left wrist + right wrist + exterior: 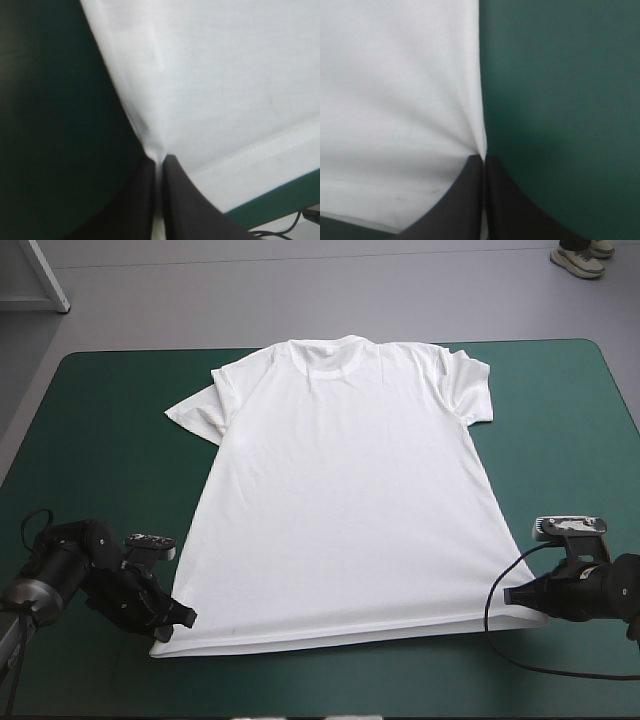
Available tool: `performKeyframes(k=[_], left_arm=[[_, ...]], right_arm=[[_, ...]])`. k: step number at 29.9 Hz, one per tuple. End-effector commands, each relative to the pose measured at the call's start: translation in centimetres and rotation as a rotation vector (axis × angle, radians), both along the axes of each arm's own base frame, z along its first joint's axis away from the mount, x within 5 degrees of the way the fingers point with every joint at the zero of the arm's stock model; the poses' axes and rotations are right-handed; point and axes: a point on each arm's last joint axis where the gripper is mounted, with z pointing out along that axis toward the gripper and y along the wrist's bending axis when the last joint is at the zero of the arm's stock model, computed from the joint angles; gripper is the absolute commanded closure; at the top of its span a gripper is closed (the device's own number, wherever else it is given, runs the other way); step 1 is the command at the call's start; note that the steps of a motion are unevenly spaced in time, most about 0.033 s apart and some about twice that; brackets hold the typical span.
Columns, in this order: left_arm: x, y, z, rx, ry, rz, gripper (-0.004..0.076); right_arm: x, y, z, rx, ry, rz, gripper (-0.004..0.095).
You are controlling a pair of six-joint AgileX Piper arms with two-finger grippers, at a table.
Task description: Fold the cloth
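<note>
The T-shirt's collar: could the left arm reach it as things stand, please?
Probably not yet: the left gripper is shut on the near hem corner of the T-shirt, far from the collar.

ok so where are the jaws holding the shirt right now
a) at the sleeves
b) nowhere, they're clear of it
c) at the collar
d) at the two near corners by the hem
d: the T-shirt lies spread flat, and each wrist view shows the jaws pinched shut on its side edge right by the hem.

T-shirt (350, 500) — soft, matt cloth; teal-green cover (100, 410) — smooth, matt.
</note>
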Motion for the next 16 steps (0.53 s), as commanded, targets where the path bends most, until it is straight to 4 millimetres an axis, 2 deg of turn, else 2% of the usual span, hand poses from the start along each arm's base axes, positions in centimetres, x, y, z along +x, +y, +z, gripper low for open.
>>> performKeyframes(k=[1,13,16], left_arm=[[0.10,-0.33,0.86,-0.036,-0.042,-0.002,0.0705],[-0.10,-0.56,0.92,-0.066,-0.035,-0.066,0.0704],[-0.19,-0.86,1.02,-0.101,-0.030,-0.084,0.0656]], right_arm=[[-0.28,-0.28,0.80,-0.020,0.008,-0.008,0.0921],[-0.82,-1.19,0.61,-0.104,0.067,-0.068,0.0921],[-1.02,-1.28,0.54,-0.118,0.090,-0.062,0.0903]])
